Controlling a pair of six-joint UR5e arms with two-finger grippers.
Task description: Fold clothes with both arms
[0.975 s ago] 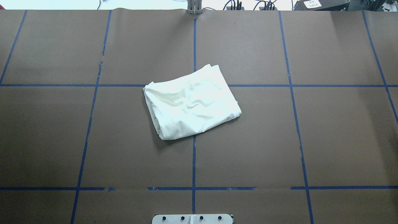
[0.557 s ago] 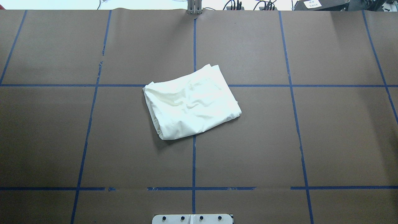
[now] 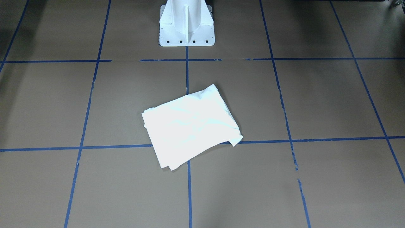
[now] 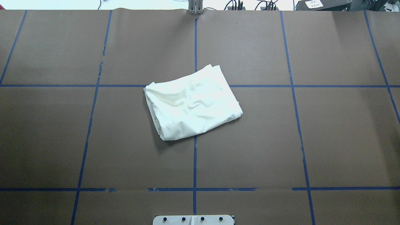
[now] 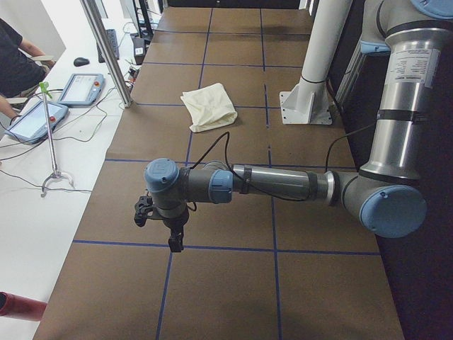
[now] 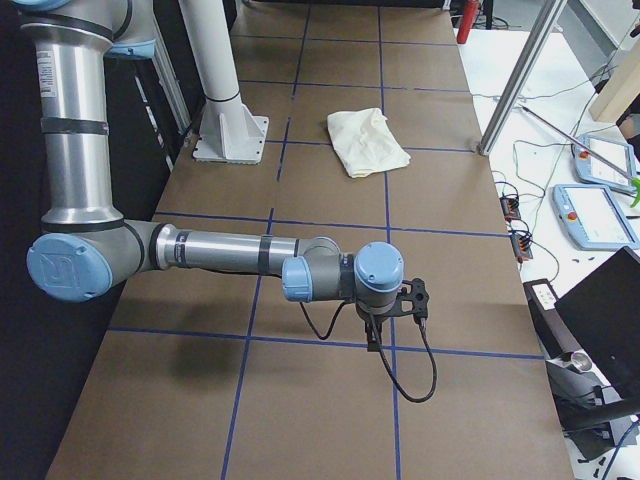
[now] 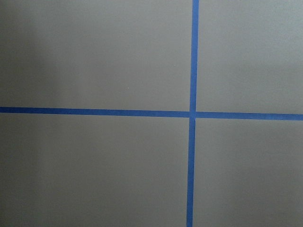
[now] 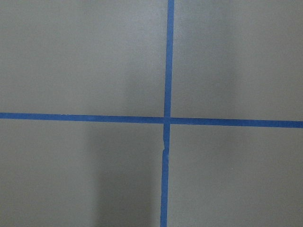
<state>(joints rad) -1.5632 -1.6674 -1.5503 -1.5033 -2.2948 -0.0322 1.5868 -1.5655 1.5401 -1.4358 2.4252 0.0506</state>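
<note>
My left fingers (image 5: 174,242) hung at 9 o'clock, right fingers (image 6: 372,340) at 3, sparing the folded shirt (image 4: 192,106) mid bench (image 4: 312,140); their spread I couldn't tell.

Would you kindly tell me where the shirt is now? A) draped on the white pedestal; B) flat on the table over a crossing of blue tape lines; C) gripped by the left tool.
B: the shirt lies flat on the table, covering a crossing of the blue tape lines.

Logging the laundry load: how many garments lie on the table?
1: a folded cream shirt near the middle of the table, lying across the central blue tape line. Its folds could hide another.
</note>
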